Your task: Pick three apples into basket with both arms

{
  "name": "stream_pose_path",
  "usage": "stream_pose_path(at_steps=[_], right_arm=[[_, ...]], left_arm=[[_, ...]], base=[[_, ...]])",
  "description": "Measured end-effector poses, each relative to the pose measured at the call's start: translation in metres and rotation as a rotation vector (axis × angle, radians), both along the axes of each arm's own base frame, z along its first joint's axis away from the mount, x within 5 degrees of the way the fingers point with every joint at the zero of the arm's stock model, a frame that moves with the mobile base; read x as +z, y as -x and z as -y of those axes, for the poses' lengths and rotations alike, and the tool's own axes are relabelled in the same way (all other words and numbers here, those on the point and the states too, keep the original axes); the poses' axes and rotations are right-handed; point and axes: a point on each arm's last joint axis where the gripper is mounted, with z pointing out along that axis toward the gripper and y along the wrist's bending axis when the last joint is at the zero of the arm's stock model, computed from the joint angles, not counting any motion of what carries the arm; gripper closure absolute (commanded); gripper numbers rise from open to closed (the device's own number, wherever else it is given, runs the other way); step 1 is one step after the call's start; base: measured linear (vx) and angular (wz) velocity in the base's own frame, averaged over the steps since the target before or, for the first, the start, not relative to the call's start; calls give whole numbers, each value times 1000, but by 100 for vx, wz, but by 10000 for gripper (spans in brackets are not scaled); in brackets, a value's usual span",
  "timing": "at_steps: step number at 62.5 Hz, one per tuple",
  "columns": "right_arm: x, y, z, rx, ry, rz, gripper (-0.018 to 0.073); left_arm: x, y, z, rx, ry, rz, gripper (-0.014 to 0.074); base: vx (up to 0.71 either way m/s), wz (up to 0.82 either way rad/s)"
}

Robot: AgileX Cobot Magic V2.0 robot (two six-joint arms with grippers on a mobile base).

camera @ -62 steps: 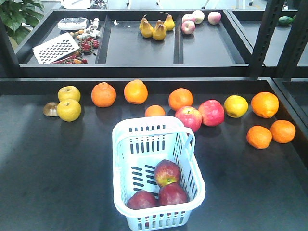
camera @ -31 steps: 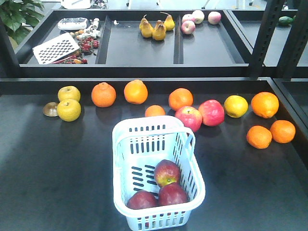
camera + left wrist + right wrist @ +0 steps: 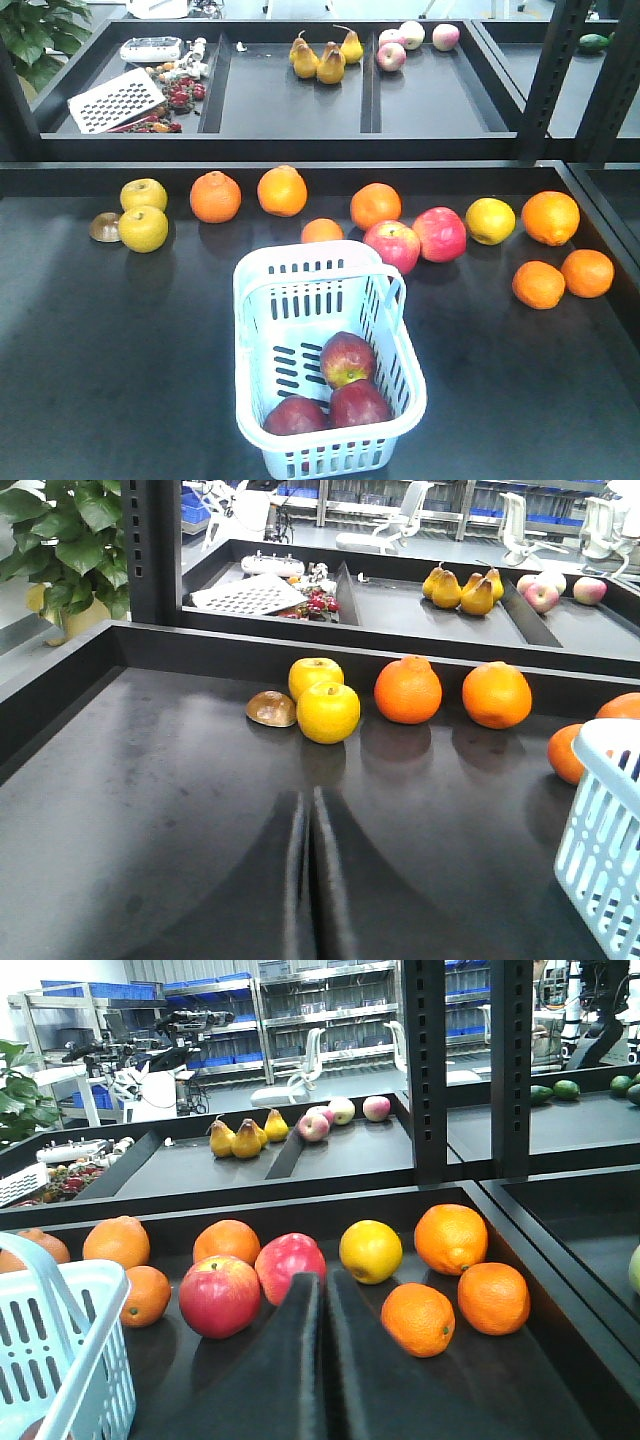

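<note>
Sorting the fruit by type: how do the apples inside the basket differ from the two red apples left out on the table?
The apples in the basket are dark maroon with yellow-green patches; the two table apples are brighter pinkish-red. The basket holds three clustered at its near end; the table pair sit side by side in the fruit row behind it. Both groups look similar in size and roundness.

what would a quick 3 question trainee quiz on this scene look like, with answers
1. How many dark red apples lie in the basket?
2. True or false: the left gripper is shut and holds nothing.
3. In the right wrist view, what lies just right of the two pinkish-red apples? A) a pear B) a yellow fruit C) a grater

Key: 1. three; 2. true; 3. B, the yellow fruit
</note>
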Motion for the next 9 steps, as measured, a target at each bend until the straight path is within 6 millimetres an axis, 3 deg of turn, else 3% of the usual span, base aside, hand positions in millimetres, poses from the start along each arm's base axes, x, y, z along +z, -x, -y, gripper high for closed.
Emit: stream_pose_path(at_steps=[9], right_arm=[[0,0,0,0,0,0,568]], left_arm=[[0,0,0,0,0,0,603]], base=[[0,0]])
